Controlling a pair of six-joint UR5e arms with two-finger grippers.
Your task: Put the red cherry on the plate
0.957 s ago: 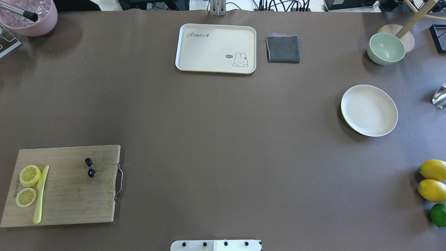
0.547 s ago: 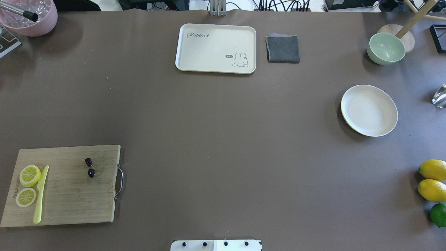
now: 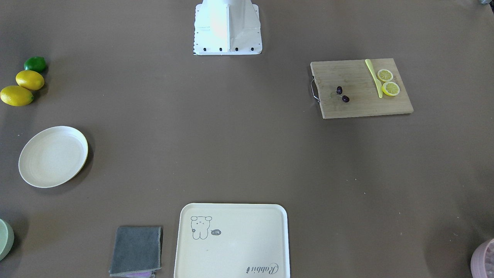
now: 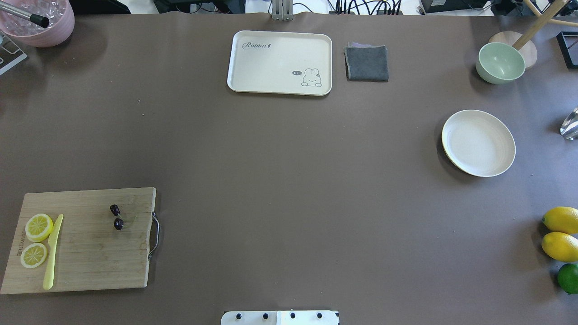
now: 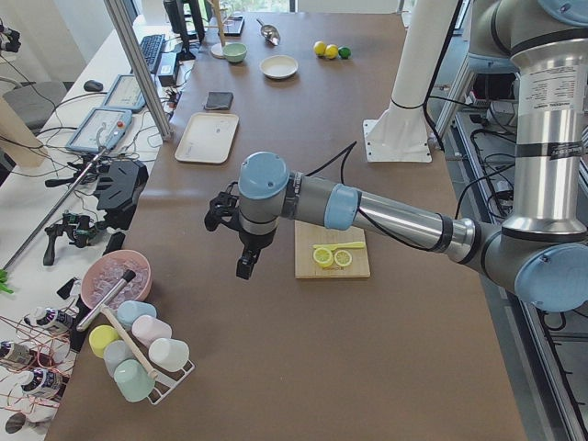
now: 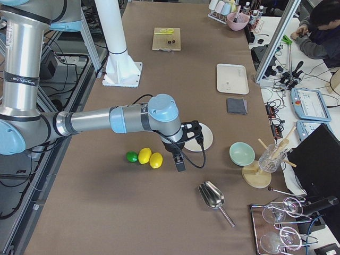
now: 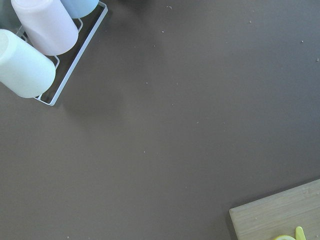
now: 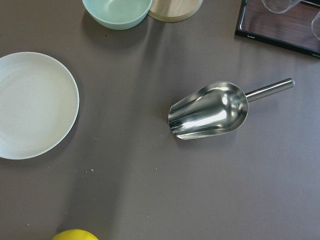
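The red cherry (image 4: 117, 217), a pair of tiny dark fruits on thin stems, lies on a wooden cutting board (image 4: 90, 262) at the near left; it also shows in the front view (image 3: 342, 94). The cream plate (image 4: 478, 142) sits bare at the right, seen too in the right wrist view (image 8: 35, 105). My left gripper (image 5: 243, 268) hangs above the table beside the board's outer end. My right gripper (image 6: 180, 161) hovers between the plate (image 6: 208, 139) and the lemons. Both show only in the side views, so I cannot tell whether they are open or shut.
Two lemon slices (image 4: 36, 239) and a yellow knife (image 4: 52, 253) share the board. A cream tray (image 4: 280, 62) and grey cloth (image 4: 366, 63) lie at the back. Two lemons (image 4: 561, 232), a lime (image 4: 568, 277), a green bowl (image 4: 500, 62) and a metal scoop (image 8: 212, 110) crowd the right side.
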